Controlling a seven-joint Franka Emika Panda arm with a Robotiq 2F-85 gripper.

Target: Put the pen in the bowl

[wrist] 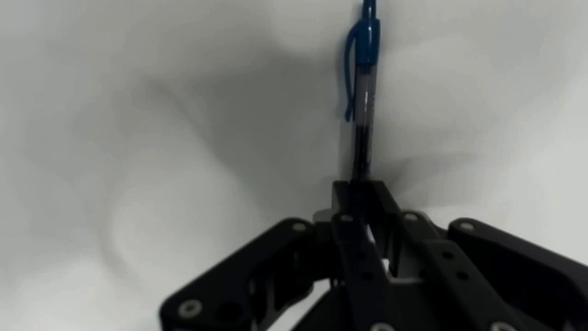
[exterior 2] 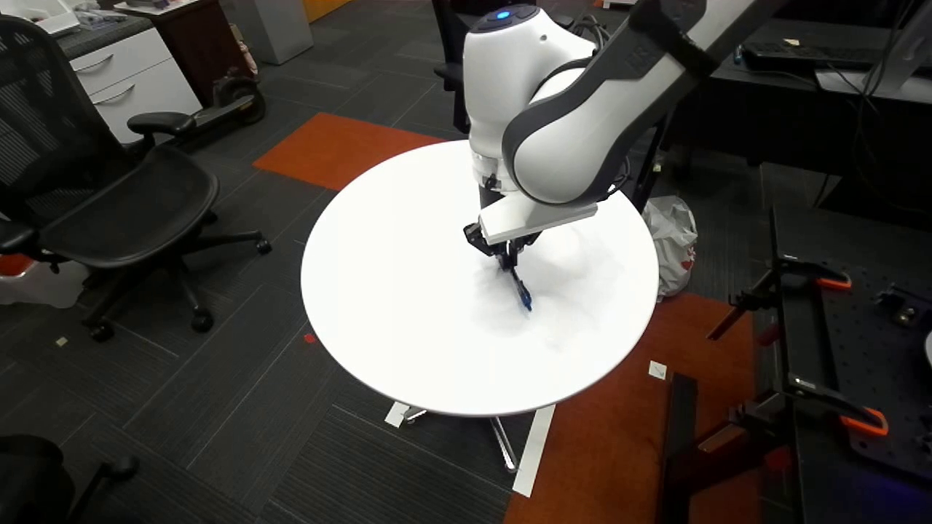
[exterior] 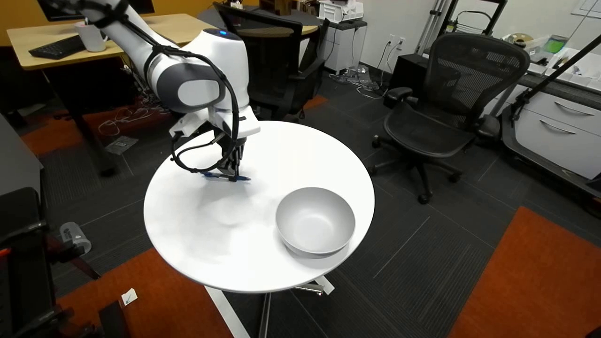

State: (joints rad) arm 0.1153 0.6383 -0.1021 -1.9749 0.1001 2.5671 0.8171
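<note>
Your pincer (wrist: pixel 360 187) is clamped on the pen (wrist: pixel 365 92), gripping it partway along the barrel. Wrist view: the pen runs from the grip to the top edge, blue clip toward the far end; clear barrel, darker nearer the pincer. In both exterior views your pincer points down and holds the pen low at the white surface (exterior: pixel 253 216); contact between pen and surface, you cannot tell. In an exterior view the pen (exterior: pixel 242 178) shows on both sides of your pincer. The bowl (exterior: pixel 314 220), round and grey, stands upright near the rim of the surface, well apart from the pen; the pen is outside it. Black cabling (exterior: pixel 235 119) is tied along your arm (exterior: pixel 225 56) and loops beside the pincer. Past the arm, a mug (exterior: pixel 92 38) and a keyboard (exterior: pixel 57 47) sit on a desk (exterior: pixel 185 26). A black office chair (exterior: pixel 429 134) stands near the surface.
</note>
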